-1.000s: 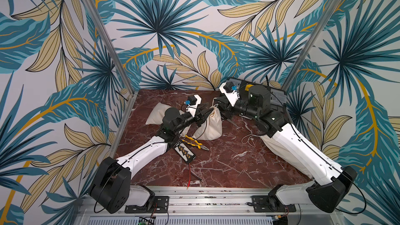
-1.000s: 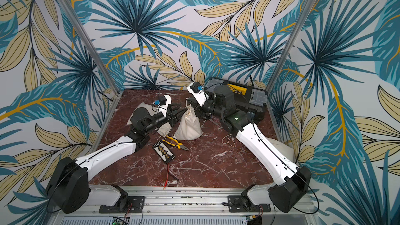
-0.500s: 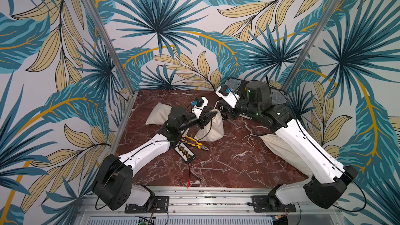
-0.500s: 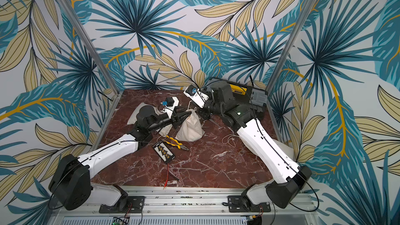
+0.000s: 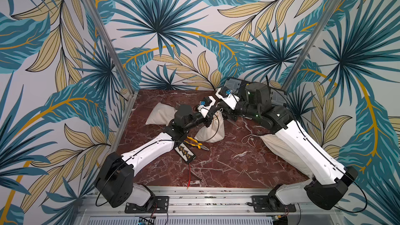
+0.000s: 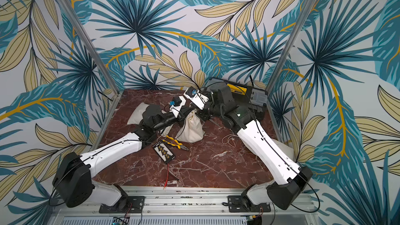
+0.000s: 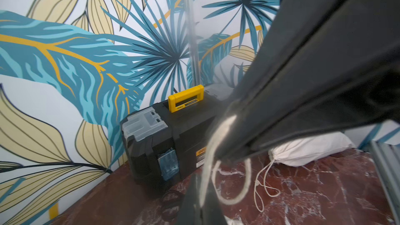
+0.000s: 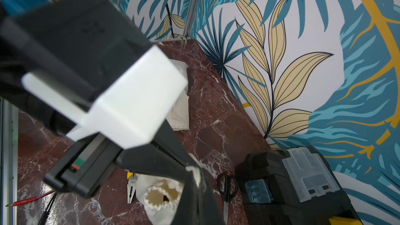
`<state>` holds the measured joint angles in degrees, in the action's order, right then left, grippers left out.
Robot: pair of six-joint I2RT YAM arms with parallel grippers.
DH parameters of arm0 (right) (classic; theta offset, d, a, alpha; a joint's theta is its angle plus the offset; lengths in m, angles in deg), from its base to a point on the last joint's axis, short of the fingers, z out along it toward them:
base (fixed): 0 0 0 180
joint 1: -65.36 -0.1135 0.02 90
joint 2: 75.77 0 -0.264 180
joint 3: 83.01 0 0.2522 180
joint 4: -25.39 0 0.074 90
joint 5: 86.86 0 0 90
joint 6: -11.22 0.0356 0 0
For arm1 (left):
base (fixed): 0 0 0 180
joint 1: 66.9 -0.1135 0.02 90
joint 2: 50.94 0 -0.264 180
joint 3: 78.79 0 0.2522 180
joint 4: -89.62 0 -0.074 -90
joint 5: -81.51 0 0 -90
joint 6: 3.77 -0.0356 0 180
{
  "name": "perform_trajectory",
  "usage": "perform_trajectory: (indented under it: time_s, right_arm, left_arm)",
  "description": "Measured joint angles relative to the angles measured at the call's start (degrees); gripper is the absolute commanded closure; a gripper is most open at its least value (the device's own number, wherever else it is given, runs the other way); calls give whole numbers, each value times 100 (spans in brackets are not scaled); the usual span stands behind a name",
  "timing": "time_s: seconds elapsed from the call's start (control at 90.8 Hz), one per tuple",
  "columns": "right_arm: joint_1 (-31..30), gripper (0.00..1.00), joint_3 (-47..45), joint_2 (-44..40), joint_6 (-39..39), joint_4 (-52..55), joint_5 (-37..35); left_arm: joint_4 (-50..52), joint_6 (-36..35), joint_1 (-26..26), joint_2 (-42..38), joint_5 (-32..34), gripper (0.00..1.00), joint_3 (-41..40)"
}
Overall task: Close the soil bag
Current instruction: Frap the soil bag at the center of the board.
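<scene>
Resting on red marble tabletop [image 5: 227, 165] (leaf-print walls [image 5: 162, 29]) | soil bag [image 5: 211, 133] | left tool [image 5: 211, 117], right tool [image 5: 223, 111] clamp drawstring [image 7: 206, 161]

1. Front-centre marble table [image 5: 238, 169] is bare: widest lane in.
2. Pliers [image 5: 195, 144], black component board [image 5: 185, 153] and red test lead [image 5: 189, 176] clutter the front-left of the soil bag [image 5: 211, 132].
3. Toolbox [image 6: 240, 93] fills the back-right corner, scissors [image 8: 227, 183] just beside it.
4. Flat cloth bag [image 5: 160, 114] back-left; loose string [image 5: 249, 140] to the right.
5. Left arm [image 5: 151, 150] and right arm [image 5: 303, 148] meet over the bag mouth, drawstring [image 7: 209, 152] looped there: blocked from above.
</scene>
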<state>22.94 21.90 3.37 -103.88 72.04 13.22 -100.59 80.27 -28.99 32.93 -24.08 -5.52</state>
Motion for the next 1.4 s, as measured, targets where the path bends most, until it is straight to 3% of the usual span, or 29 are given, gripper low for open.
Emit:
perform_trajectory:
  time_s: [0.308,0.54,0.969,1.2,1.399]
  right_arm:
    - [35,100,-946,-1003,485,-505,-605]
    - [37,100,-1246,-1687,649,-717,-874]
    - [9,100,-2201,-2507,695,-1005,-1628]
    - [-46,100,-2669,-2549,841,-1733,-1606]
    - [-42,100,-3449,-2511,1276,-2677,-1255]
  left_arm:
    - [-271,-61,667,654,1709,82,505]
    - [-13,232,697,1215,2444,81,807]
    - [122,680,363,1416,1679,82,1021]
    - [393,160,37,918,1554,85,964]
    - [-116,-120,-162,887,1036,68,26]
